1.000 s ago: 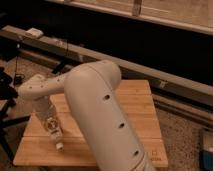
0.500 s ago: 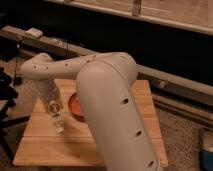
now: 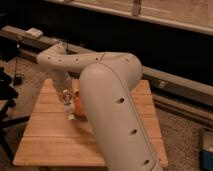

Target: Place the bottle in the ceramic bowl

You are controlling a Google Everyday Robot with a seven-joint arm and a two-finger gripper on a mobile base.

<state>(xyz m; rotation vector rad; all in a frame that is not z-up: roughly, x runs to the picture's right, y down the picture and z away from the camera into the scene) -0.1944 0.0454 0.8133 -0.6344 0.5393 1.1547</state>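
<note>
The gripper (image 3: 66,96) hangs just to the left of the ceramic bowl (image 3: 79,104), above the bench (image 3: 50,135). Its jaws look closed on the upper part of the bottle (image 3: 70,111), which points down at a slant, its white end low and close to the left rim of the bowl. I cannot tell if this end touches the wood.

I judge the task to be more than half done. The bottle is picked up and carried almost to the bowl, but it is not yet inside. What is left is a short move to the right over the bowl, and then the release.

Only the left part of the bowl shows, because the thick white arm (image 3: 112,105) covers the rest. So the room to the right of the bowl cannot be judged. To the left of the bowl and in front of it there is much bare wood, and the bench edges are well apart from it. The rim of the bowl is the one edge that the bottle must pass.
</note>
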